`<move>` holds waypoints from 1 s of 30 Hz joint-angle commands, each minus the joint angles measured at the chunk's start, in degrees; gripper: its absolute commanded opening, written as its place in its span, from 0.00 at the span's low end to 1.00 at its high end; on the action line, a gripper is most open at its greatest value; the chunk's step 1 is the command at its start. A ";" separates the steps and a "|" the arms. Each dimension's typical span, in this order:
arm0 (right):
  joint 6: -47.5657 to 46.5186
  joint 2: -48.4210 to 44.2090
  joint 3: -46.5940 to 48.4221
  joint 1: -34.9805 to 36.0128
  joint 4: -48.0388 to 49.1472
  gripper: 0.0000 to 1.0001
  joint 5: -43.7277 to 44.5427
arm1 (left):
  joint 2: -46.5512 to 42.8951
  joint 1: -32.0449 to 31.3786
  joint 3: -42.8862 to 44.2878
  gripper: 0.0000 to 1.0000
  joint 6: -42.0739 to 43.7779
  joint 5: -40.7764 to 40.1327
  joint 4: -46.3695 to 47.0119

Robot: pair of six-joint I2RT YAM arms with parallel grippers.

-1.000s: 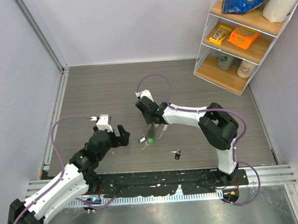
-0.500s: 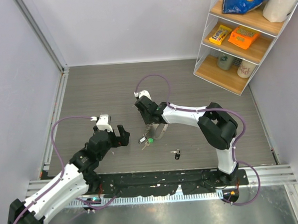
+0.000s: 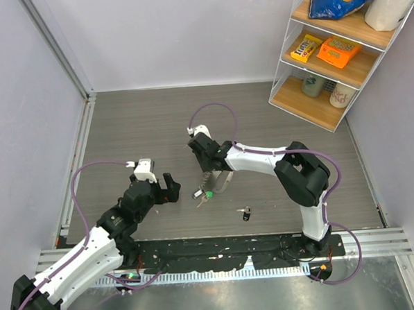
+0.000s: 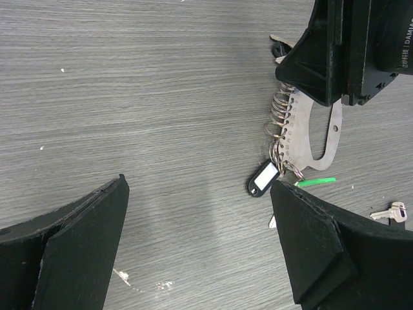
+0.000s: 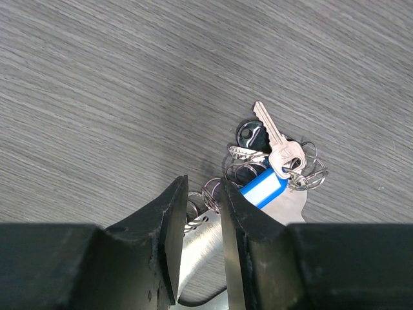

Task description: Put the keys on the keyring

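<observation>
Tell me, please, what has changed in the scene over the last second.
The right gripper, part open over the keyring, drifted slightly toward the far left, its cable loop with it. Nothing was taken or released. The left gripper stayed open and still; the green-headed key by the keyring and the black-headed key on the table did not move.

Saw the pale grey oval keyring [image 4: 293, 137] under the right gripper at one end, black tag [image 5: 264, 187] and green-headed key [image 4: 315, 182] at the other. Found the black-headed key [image 3: 245, 213] flat on the desk [image 3: 157, 123], apart.
</observation>
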 commanded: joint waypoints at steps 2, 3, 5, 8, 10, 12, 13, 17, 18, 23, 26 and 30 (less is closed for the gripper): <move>-0.25 0.56 -0.79 -0.40 1.06 0.33 0.17 | -0.42 0.44 -0.05 0.99 -0.73 0.10 3.36; -0.16 0.56 -0.97 -0.40 1.15 0.33 0.00 | -0.42 0.44 -0.13 0.99 -0.64 0.10 3.36; -0.07 0.38 -1.23 -0.40 1.06 0.33 -0.09 | -0.34 0.36 -0.13 0.99 -0.73 0.10 3.27; -0.07 0.47 -1.58 -0.40 1.15 0.33 -0.70 | -0.42 0.36 -0.13 0.99 -0.64 0.10 3.36; -0.07 0.56 -1.67 -0.40 1.15 0.32 -0.97 | -0.34 0.35 -0.13 0.99 -0.64 0.19 3.36; 0.10 0.56 -1.93 -0.40 1.15 0.29 -1.32 | -0.34 0.36 -0.22 0.99 -0.64 0.19 3.45; 0.10 0.56 -1.94 -0.40 1.06 0.28 -1.49 | -0.25 0.44 -0.22 0.99 -0.73 0.10 3.36; 0.10 0.29 -2.29 -0.40 0.88 0.12 -1.23 | -0.16 0.36 -0.22 0.99 -0.73 0.10 3.45; 0.19 0.03 -2.37 -0.40 0.97 0.06 -1.06 | -0.16 0.35 -0.31 0.99 -0.90 0.10 3.45; 0.45 -4.00 -4.30 -0.32 2.11 0.05 -0.70 | 0.19 0.35 -0.48 0.99 -0.99 0.27 3.89; 0.45 -7.87 -5.19 -0.32 1.68 0.05 -1.41 | 0.37 0.44 -0.31 0.99 -1.08 0.63 3.97; 0.37 -14.64 -7.73 -0.23 1.76 0.05 -1.76 | -0.07 0.36 -0.66 0.99 -0.99 1.68 4.94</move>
